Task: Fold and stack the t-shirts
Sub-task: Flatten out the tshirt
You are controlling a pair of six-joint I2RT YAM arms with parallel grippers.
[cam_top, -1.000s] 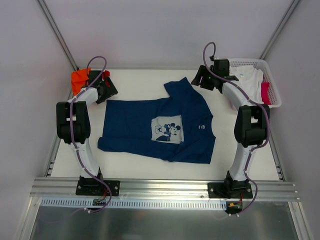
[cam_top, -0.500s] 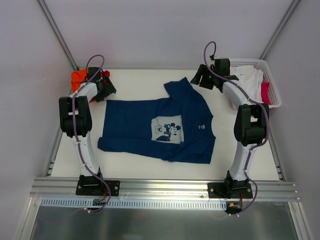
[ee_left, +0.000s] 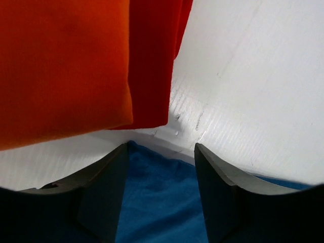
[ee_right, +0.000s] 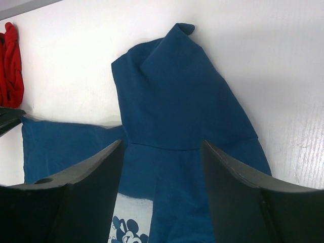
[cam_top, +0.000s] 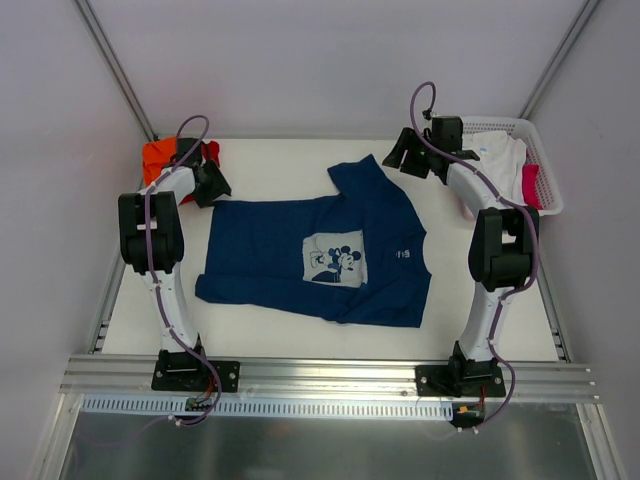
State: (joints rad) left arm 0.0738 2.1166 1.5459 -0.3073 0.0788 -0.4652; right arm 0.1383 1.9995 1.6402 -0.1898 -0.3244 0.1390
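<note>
The navy blue cloth t-shirt with a pale square cartoon-mouse print [cam_top: 320, 255] lay spread mid-way across the white table [cam_top: 270, 165]. Its 10 o'clock corner sat beneath the left gripper [ee_left: 161, 152], whose fingers stood partly apart holding nothing, and the right gripper [cam_top: 405, 150] hung open and empty at 3 o'clock of its raised sleeve [ee_right: 172, 86]. The white plastic lattice basket [cam_top: 545, 150] at the table's 2 o'clock corner held a crumpled white t-shirt [cam_top: 497, 155] and a pinkish-red garment [cam_top: 531, 185]. A folded orange t-shirt [cam_top: 157, 158] and red t-shirt [cam_top: 210, 150] crowded the 10 o'clock corner just beyond the left gripper, with bare table at 12 and 6 o'clock.
</note>
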